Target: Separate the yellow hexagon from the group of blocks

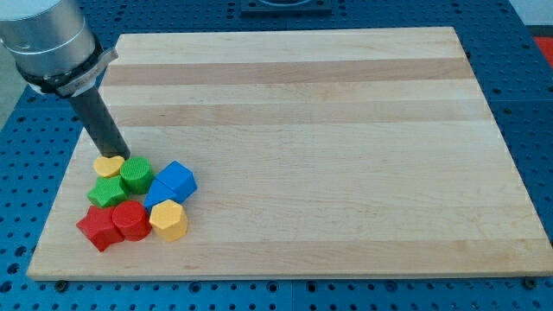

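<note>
The yellow hexagon (168,218) sits at the lower right of a tight group of blocks near the view's bottom left. It touches a red cylinder (131,219) on its left and a blue block (158,194) above it. A second blue block (178,180) lies further up right. A red star (98,226), a green star (108,191), a green cylinder (136,174) and a yellow heart (108,165) complete the group. My tip (122,156) is at the group's top, beside the yellow heart and green cylinder, far from the yellow hexagon.
The blocks lie on a wooden board (328,130) set on a blue perforated table (536,104). The board's left edge and bottom edge are close to the group. The arm's grey body (47,39) is at the view's top left.
</note>
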